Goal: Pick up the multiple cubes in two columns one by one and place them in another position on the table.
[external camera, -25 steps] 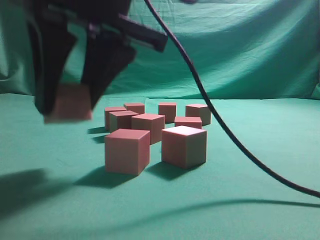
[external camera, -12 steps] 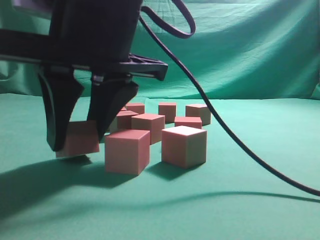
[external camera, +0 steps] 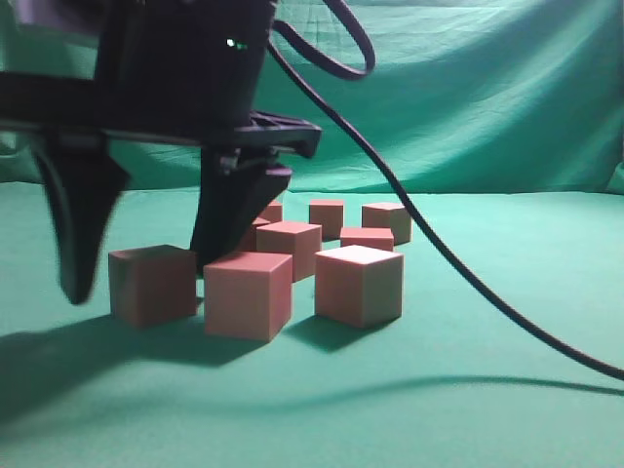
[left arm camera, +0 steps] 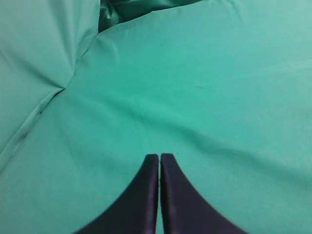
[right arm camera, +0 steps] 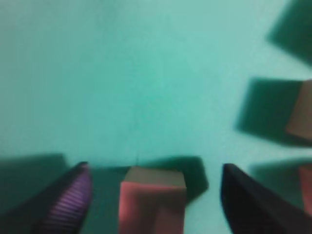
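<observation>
Teal-green cloth covers the desk from edge to edge. At far left in the exterior view, the right gripper hangs low with its jaws apart, one finger on each side of a reddish-pink cube that sits flat on the cloth. The right wrist view shows clear gaps between this cube and both fingers, so it is not clamped. Just to its right stands a second cube, very near the first but seemingly not touching it. Further right stands a third, pale-topped cube, and behind these the remaining cubes form a loose cluster; some are hidden by the gripper, so their count cannot be confirmed. A black cable sweeps down across the right side. The left gripper, seen only in its own wrist view, has its jaws together over bare cloth and holds nothing.

Risk, as judged: the inner finger stands close to the second cube, so a tilted or sideways retreat could nudge it or drag the placed cube. The hanging cable could brush the cluster if the arm swings right.

No containers appear in any view; every cube rests directly on the desk.
</observation>
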Action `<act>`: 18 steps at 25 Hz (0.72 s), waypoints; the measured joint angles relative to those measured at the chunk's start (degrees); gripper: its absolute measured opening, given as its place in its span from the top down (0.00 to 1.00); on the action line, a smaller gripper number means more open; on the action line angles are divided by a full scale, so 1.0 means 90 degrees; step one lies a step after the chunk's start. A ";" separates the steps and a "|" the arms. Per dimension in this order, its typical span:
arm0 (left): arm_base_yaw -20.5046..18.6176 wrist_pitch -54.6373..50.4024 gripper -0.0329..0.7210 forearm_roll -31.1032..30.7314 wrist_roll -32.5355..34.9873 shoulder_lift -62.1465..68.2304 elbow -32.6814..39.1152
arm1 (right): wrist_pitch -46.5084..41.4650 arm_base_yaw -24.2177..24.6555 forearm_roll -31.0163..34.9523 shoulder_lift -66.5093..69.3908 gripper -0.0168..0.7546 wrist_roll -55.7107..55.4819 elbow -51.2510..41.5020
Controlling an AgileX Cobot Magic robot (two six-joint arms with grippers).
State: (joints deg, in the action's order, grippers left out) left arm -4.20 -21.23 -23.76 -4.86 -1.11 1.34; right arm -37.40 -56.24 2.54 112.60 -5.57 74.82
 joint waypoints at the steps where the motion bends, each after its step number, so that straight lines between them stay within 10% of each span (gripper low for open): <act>1: 0.0000 0.0000 0.96 0.0000 0.0000 0.0000 0.0000 | -0.0113 0.0000 0.0000 0.0000 0.29 0.0037 0.0123; 8: 0.0000 0.0000 0.96 0.0000 0.0000 0.0000 0.0000 | -0.1404 0.0000 0.0000 0.0006 0.20 0.0206 0.1828; 18: 0.0000 0.0000 0.96 0.0000 0.0000 0.0000 0.0000 | -0.3794 0.0000 0.0000 -0.0030 0.98 0.0272 0.5564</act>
State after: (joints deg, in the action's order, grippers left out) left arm -4.20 -21.23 -23.76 -4.86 -1.11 1.34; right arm -71.55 -56.24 2.54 112.33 -3.12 124.90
